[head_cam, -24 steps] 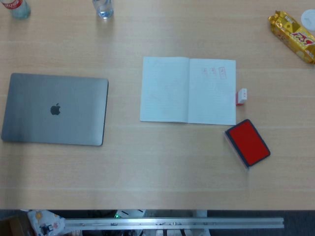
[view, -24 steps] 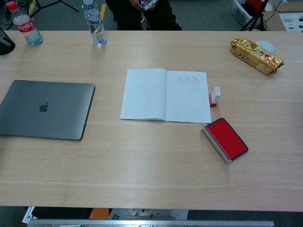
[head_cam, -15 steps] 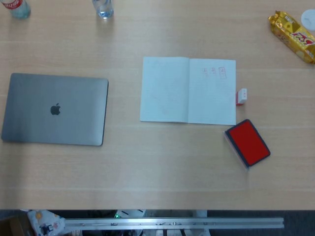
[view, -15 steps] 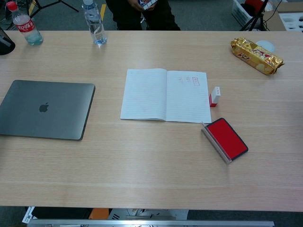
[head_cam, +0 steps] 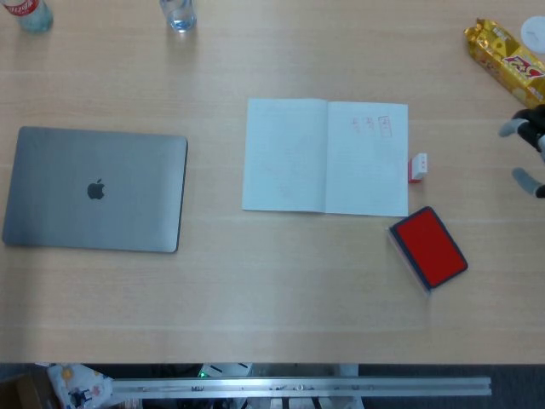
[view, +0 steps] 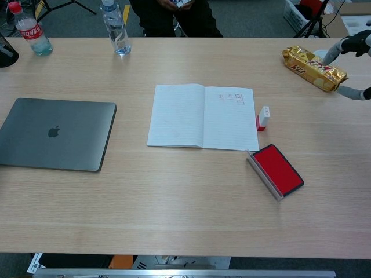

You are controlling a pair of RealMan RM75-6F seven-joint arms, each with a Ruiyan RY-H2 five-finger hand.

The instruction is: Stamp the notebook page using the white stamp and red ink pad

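An open notebook [head_cam: 325, 156] [view: 203, 116] lies mid-table, with small red stamp marks at the top of its right page. The white stamp [head_cam: 417, 167] [view: 263, 117], red at its base, stands upright just right of the notebook. The red ink pad [head_cam: 428, 247] [view: 276, 170] sits open below the stamp. My right hand [head_cam: 528, 153] [view: 352, 61] shows at the right edge, well right of the stamp, fingers spread and holding nothing. My left hand is not visible.
A closed grey laptop [head_cam: 95, 189] [view: 54, 133] lies at the left. Two bottles [view: 116, 28] [view: 30, 31] stand at the far edge. A gold snack packet [head_cam: 505, 60] [view: 313, 68] lies at the far right, close to my right hand. A person sits beyond the table.
My right hand has come into view at the right edge; before, no hand showed. The stamp, pad and notebook have not moved.
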